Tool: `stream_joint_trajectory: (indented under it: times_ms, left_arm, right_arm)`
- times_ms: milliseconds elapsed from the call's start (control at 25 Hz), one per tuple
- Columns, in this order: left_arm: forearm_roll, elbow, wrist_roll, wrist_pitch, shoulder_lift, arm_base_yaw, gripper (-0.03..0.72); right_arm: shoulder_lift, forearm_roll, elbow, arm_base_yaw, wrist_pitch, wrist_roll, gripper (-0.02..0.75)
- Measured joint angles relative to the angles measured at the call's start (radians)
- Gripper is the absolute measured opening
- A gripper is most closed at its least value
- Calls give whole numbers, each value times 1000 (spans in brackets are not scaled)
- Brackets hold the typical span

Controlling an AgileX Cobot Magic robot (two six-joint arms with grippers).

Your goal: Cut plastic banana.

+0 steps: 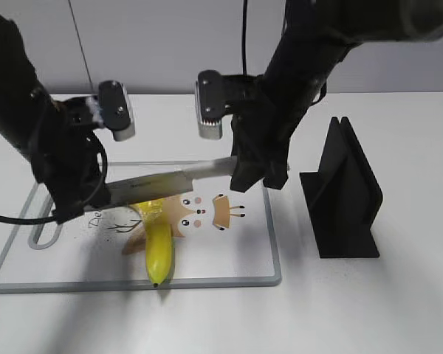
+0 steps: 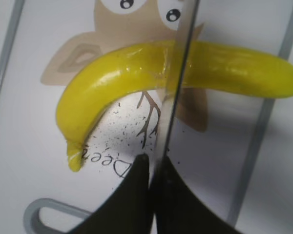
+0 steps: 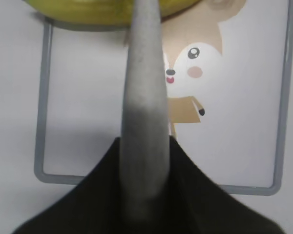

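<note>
White table (image 1: 369,310) holds a grey-rimmed white cutting board (image 1: 229,282) with cartoon animal prints, lying front-left of centre; its looped handle is at the left end. To the right of the board, apart from it, a black knife stand (image 1: 345,193) sits upright on the table. Two black arms come down over the board, left arm from the left, right arm from upper right. Between them a knife (image 1: 170,183) spans across the board, grey handle toward the right, blade toward the left. Right gripper (image 1: 257,175) is clamped on the knife handle; right wrist view shows the grey handle (image 3: 144,122) running straight out between the dark fingers (image 3: 210,195). Left gripper (image 1: 72,203) sits at the blade's far end; left wrist view shows its two dark fingers (image 2: 129,200) pressed close together on either side of the thin blade (image 2: 178,83), pinching it. The banana (image 1: 159,247) lies on the board's front middle, tip pointing at the front rim, top end under the blade. In the left wrist view the blade edge crosses above the banana (image 2: 136,73) at about mid-length, right at the faint seam; the two halves look joined, cannot tell if a gap has opened. Small dark specks and a printed word mark the board (image 2: 34,146) just below the banana.
</note>
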State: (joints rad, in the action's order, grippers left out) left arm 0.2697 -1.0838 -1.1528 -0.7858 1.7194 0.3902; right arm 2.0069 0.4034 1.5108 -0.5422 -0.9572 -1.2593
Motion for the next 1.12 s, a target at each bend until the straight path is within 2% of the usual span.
stream_joint_trajectory:
  times_ms: [200,520,760,1120]
  left_arm:
    - [19,-12,-9,61,162,-1,0]
    - [61,-34,-16,44,166,-3,3]
    - [59,-8,-8,49,99,3,3]
    - [58,-8,5,-66,-205,4,0]
  right_arm:
    - [153,-38,4,4,48,32,193]
    - [201,-102,15,6,41,43,193]
    - [121,-115,-2,0,26,63,193]
    - [-133,-98,-3,-7,-27,62,193]
